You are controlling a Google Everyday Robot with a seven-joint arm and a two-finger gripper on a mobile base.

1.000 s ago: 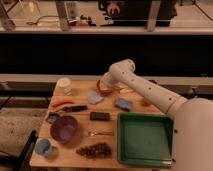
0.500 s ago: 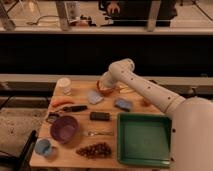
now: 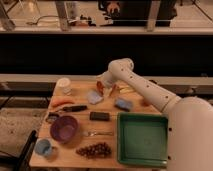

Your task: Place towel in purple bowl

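Observation:
The towel [image 3: 94,97] is a small pale blue-grey cloth lying on the wooden table, left of centre at the back. The purple bowl [image 3: 64,129] stands upright and empty near the table's front left. My gripper [image 3: 103,87] is at the back of the table, just above and to the right of the towel, at the end of the white arm [image 3: 135,82] that reaches in from the right. The gripper's orange-red fingers are spread open.
A green tray [image 3: 142,139] fills the front right. Also on the table are a white cup [image 3: 63,86], a carrot [image 3: 62,101], a knife [image 3: 75,107], a black block [image 3: 99,116], a blue sponge [image 3: 123,104], a fork [image 3: 97,133], grapes [image 3: 95,149] and a blue cup [image 3: 44,147].

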